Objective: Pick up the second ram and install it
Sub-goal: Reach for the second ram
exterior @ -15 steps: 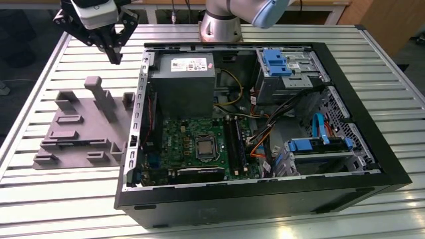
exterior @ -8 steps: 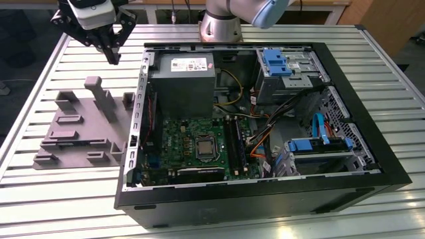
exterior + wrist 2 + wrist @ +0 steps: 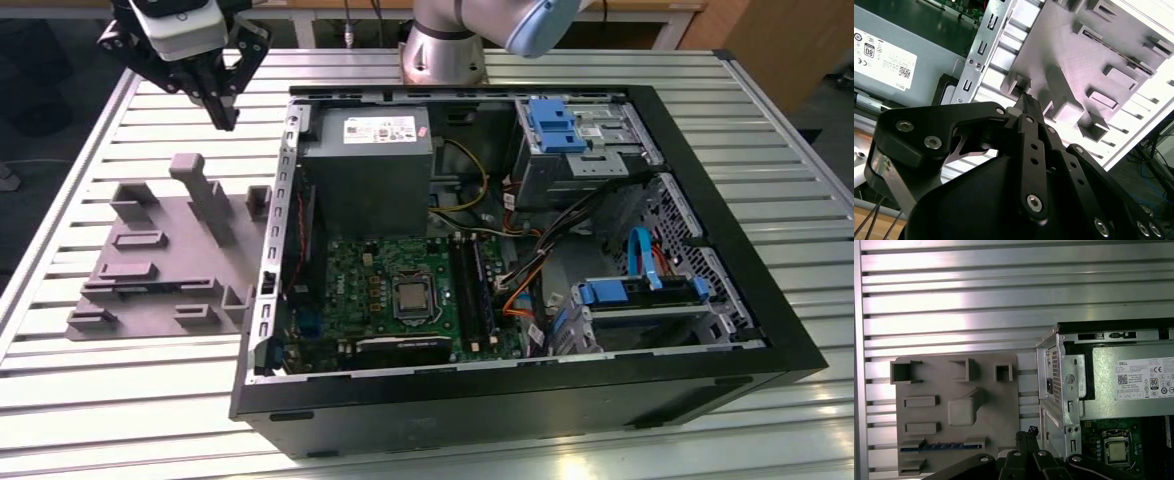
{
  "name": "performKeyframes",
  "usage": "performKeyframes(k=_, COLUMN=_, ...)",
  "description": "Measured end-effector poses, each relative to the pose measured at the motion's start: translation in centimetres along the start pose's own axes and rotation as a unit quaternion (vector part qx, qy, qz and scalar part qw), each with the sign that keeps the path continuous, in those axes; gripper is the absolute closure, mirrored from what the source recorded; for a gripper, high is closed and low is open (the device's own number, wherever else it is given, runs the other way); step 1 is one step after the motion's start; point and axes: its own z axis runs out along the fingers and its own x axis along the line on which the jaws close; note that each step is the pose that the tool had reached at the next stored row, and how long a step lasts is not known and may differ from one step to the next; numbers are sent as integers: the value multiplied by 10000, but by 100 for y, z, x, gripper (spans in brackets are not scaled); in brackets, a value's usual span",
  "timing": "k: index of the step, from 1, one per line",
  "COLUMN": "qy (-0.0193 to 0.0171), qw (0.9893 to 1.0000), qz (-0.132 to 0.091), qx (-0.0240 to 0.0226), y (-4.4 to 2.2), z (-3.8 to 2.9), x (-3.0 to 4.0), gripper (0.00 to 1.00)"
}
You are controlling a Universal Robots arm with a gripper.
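The second ram (image 3: 941, 445) shows in the first wrist view as a thin blue-green strip, standing on edge in a slot of the grey holder block (image 3: 954, 390). That block (image 3: 160, 260) lies on the slatted table at the exterior view's left, beside the open computer case (image 3: 534, 250). My gripper (image 3: 223, 118) hangs above the table behind the block, fingers pointing down, shut with nothing between them. Both wrist views show its dark fingertips (image 3: 1026, 432) pressed together (image 3: 1029, 101) over the gap between block and case. The green motherboard (image 3: 400, 290) with its long black sockets (image 3: 470, 285) lies inside the case.
The grey power supply (image 3: 363, 165) fills the case's back left corner. Blue drive brackets (image 3: 554, 125) and bundles of cables (image 3: 534, 260) crowd the case's right half. The case's metal wall (image 3: 274, 230) stands between block and motherboard. The arm's base (image 3: 447, 45) stands behind the case.
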Motion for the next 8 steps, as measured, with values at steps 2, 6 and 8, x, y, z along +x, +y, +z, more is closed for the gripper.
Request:
performKeyframes(k=2, qy=0, qw=10000, qz=0, qx=0, y=-1, z=1, x=8, gripper=89)
performKeyframes(k=6, qy=0, qw=10000, qz=0, qx=0, y=-2, z=3, x=25, gripper=89)
performKeyframes(k=8, qy=0, qw=10000, qz=0, qx=0, y=-3, z=4, x=33, gripper=89)
